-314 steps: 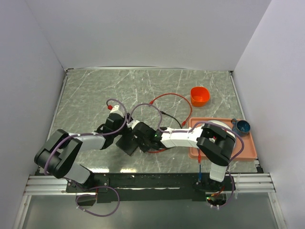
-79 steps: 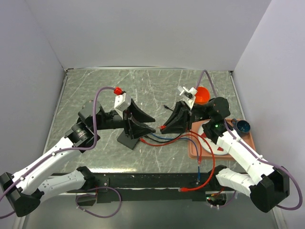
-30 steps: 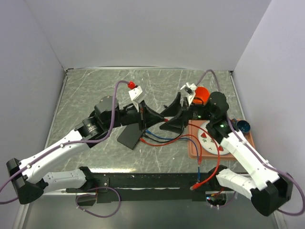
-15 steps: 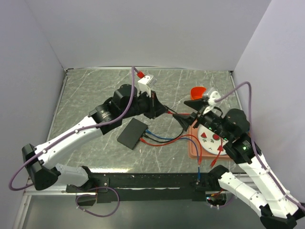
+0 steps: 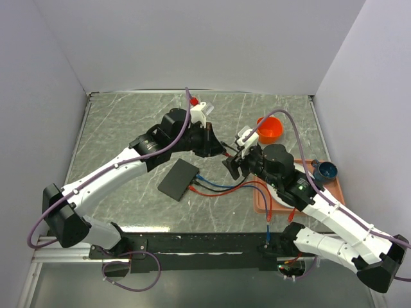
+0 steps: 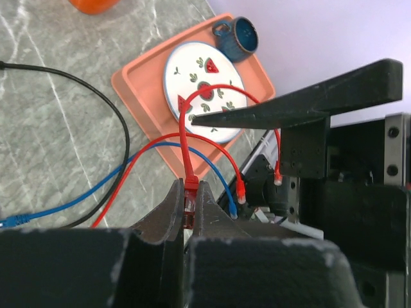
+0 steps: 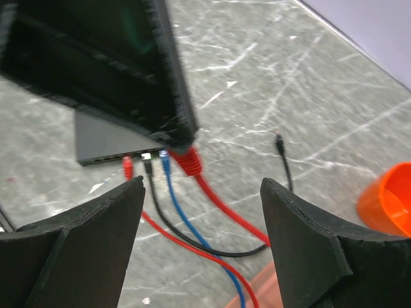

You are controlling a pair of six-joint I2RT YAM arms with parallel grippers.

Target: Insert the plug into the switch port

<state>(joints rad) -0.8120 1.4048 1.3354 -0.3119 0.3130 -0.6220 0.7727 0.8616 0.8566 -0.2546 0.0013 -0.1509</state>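
Left tool (image 6: 190,204) is clenched on a red plug (image 6: 191,184), holding it in the air over the middle of the grey marbled worktop (image 5: 122,122), apart from the switch (image 5: 179,179). Right tool (image 7: 201,189) hangs just beside it, fingers spread wide, gripping nothing. The flat black switch lies near the middle of the worktop, toward the near edge, with a red, a black and a blue cable (image 7: 168,176) plugged into its side. A salmon-pink tray (image 5: 338,196) by the right edge holds a white plate (image 6: 204,86) patterned with watermelon slices. A blue mug (image 5: 324,170) seems to sit in the tray's far corner. An orange bowl (image 5: 270,128) stands toward the far right corner
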